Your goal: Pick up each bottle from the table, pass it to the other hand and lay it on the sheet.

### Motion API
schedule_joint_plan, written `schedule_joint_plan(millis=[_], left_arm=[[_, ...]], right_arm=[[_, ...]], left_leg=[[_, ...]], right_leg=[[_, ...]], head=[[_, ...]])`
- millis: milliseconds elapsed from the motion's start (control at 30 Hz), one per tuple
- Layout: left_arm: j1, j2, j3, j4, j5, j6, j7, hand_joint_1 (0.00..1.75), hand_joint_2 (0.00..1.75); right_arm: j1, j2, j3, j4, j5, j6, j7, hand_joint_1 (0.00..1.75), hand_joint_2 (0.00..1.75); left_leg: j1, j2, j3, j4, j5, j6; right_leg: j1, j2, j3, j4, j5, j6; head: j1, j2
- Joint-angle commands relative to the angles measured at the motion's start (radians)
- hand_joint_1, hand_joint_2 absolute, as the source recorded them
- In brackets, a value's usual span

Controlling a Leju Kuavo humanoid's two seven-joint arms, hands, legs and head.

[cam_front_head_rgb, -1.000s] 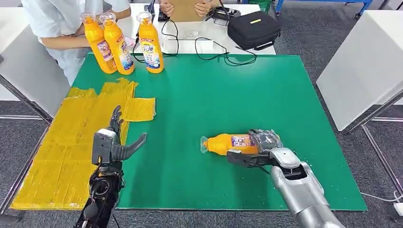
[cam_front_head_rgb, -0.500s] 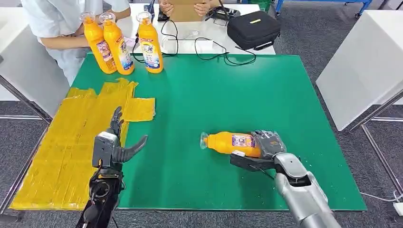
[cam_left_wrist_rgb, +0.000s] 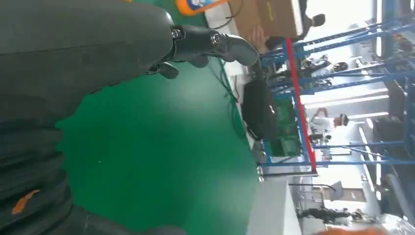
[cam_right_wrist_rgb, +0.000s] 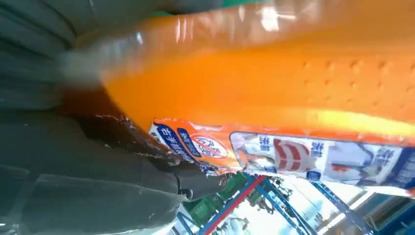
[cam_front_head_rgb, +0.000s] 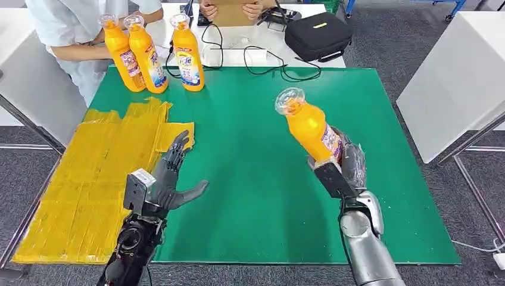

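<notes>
Orange bottle sits in the right robot hand, gripped at its bottom, cap tilted up and leftward toward the spread, empty left robot hand.

You see a label of Chinese characters, too blurred to read | on the orange bottle gripped in the right hand | nothing else legible.

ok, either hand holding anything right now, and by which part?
The right hand grips an orange bottle by its lower body near the base, cap end tilted up and away. The left hand holds nothing, fingers spread.
</notes>
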Motion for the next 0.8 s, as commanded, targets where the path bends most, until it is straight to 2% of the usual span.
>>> schedule_joint_plan(millis=[33, 67, 133, 267, 367, 467, 500, 667, 767, 800], left_arm=[[-0.12, 0.084, -0.197, 0.013, 0.035, -0.106, 0.028, 0.0, 1.75], [-0.145, 0.092, -0.241, 0.031, 0.054, -0.129, 0.03, 0.0, 1.75], [-0.179, 0.094, -0.286, 0.059, 0.08, -0.136, 0.033, 0.0, 1.75], [-0.189, 0.1, -0.3, 0.066, 0.085, -0.132, 0.035, 0.0, 1.75], [-0.235, 0.092, -0.337, 0.085, 0.087, -0.126, 0.034, 0.0, 1.75], [-0.291, 0.072, -0.364, 0.12, 0.104, -0.104, 0.049, 0.0, 1.75], [-0.302, 0.069, -0.368, 0.133, 0.115, -0.099, 0.052, 0.0, 1.75], [-0.317, 0.057, -0.366, 0.155, 0.142, -0.089, 0.052, 0.0, 1.75], [-0.305, 0.061, -0.36, 0.152, 0.156, -0.074, 0.049, 0.0, 1.75], [-0.306, 0.06, -0.352, 0.164, 0.162, -0.063, 0.048, 0.0, 1.75]], right_arm=[[-0.039, 0.054, 0.013, 0.104, -0.18, 0.054, -0.058, 1.75, 1.75], [-0.043, 0.068, 0.032, 0.13, -0.255, 0.118, -0.085, 1.75, 1.75], [-0.065, 0.076, 0.069, 0.178, -0.299, 0.156, -0.081, 1.75, 1.75], [-0.078, 0.076, 0.081, 0.196, -0.316, 0.163, -0.081, 1.75, 1.75], [-0.084, 0.084, 0.133, 0.216, -0.362, 0.257, -0.083, 1.75, 1.75], [-0.09, 0.1, 0.235, 0.236, -0.357, 0.302, -0.086, 1.75, 1.75], [-0.093, 0.104, 0.269, 0.241, -0.354, 0.32, -0.088, 1.75, 1.75], [-0.105, 0.14, 0.363, 0.259, -0.334, 0.35, -0.088, 1.75, 1.75], [-0.103, 0.131, 0.444, 0.26, -0.342, 0.355, -0.111, 1.75, 1.75], [-0.09, 0.126, 0.475, 0.237, -0.329, 0.352, -0.127, 1.75, 1.75]], left_leg=[[0.001, -0.002, 0.002, 0.0, -0.001, 0.0], [0.001, -0.001, 0.002, 0.0, 0.0, 0.0], [0.001, 0.0, 0.003, 0.0, -0.001, 0.0], [0.0, 0.001, 0.004, -0.001, -0.001, 0.0], [0.001, 0.001, 0.006, 0.0, -0.002, 0.0], [0.001, 0.0, 0.001, 0.0, 0.0, 0.0], [0.001, 0.001, 0.004, 0.0, -0.001, 0.0], [0.001, 0.003, 0.007, 0.0, -0.002, 0.0], [0.001, 0.002, 0.002, -0.001, -0.001, 0.0], [0.001, 0.003, 0.005, 0.0, -0.002, 0.0]], right_leg=[[0.002, -0.003, 0.003, 0.0, -0.002, -0.003], [0.002, -0.002, 0.003, 0.0, -0.001, -0.002], [0.002, -0.001, 0.003, 0.0, -0.001, -0.003], [0.001, -0.001, 0.004, 0.0, -0.001, -0.003], [0.002, -0.001, 0.007, 0.0, -0.002, -0.004], [0.002, -0.001, 0.002, 0.0, 0.0, -0.002], [0.002, -0.001, 0.005, 0.0, -0.001, -0.004], [0.002, 0.0, 0.006, 0.0, -0.002, -0.004], [0.001, 0.001, 0.002, 0.0, 0.0, -0.002], [0.002, 0.001, 0.005, 0.0, -0.001, -0.003]], head=[[0.0, 0.0], [0.0, 0.0], [0.0, 0.0], [0.0, 0.0], [0.0, 0.0], [0.0, 0.0], [0.0, 0.0], [0.0, 0.0], [0.0, 0.0], [0.0, 0.0]])
